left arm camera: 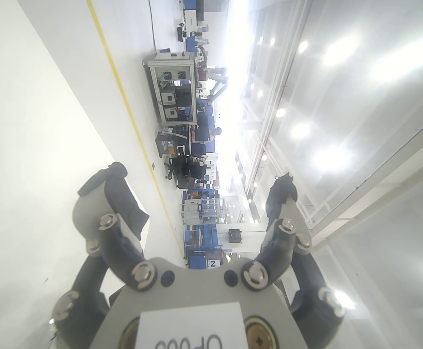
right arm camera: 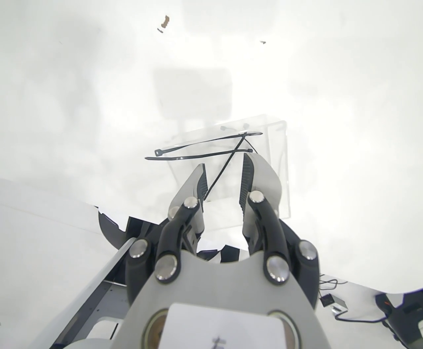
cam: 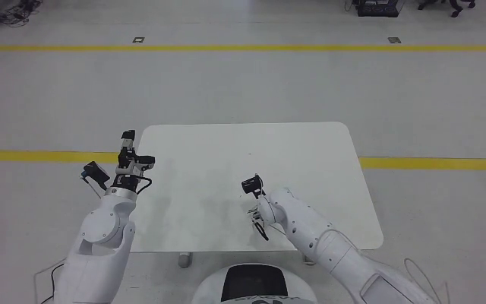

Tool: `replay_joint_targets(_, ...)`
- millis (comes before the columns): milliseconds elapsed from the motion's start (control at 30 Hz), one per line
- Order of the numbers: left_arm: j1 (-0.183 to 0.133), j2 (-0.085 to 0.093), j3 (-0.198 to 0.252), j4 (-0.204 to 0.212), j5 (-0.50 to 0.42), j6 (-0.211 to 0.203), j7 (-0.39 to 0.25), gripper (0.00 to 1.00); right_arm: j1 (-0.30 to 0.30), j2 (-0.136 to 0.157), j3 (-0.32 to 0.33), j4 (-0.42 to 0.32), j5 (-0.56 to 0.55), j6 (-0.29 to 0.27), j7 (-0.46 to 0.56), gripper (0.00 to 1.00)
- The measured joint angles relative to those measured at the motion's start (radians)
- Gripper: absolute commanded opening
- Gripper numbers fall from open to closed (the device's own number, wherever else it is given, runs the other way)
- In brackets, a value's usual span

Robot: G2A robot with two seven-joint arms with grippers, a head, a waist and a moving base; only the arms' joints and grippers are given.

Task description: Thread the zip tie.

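Three black zip ties lie crossed on a clear plastic box [right arm camera: 274,165] on the white table [cam: 250,152]. Two run side by side [right arm camera: 198,156], and a third zip tie [right arm camera: 228,162] slants across them. My right gripper [right arm camera: 223,162] hangs just above them, open, with the slanted tie passing between its fingers close to one pad [right arm camera: 201,180]. In the top view the right gripper [cam: 257,216] points down near the table's front edge. My left gripper [left arm camera: 200,172] is open and holds nothing; it sits at the table's left edge [cam: 133,152], aimed out at the room.
Small dark specks [right arm camera: 163,22] lie on the table beyond the box. The table's middle and back are bare white surface. A cable and a small box [right arm camera: 330,302] lie on the floor below the table edge.
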Motion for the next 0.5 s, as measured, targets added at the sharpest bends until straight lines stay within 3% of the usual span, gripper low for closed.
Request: replay_joint_targets(500,0.000,0.000,0.000,0.000,0.000,0.000,0.000,1.00,0.011,-0.018,-0.008,0.044,-0.008,-0.001,0.027,0.19)
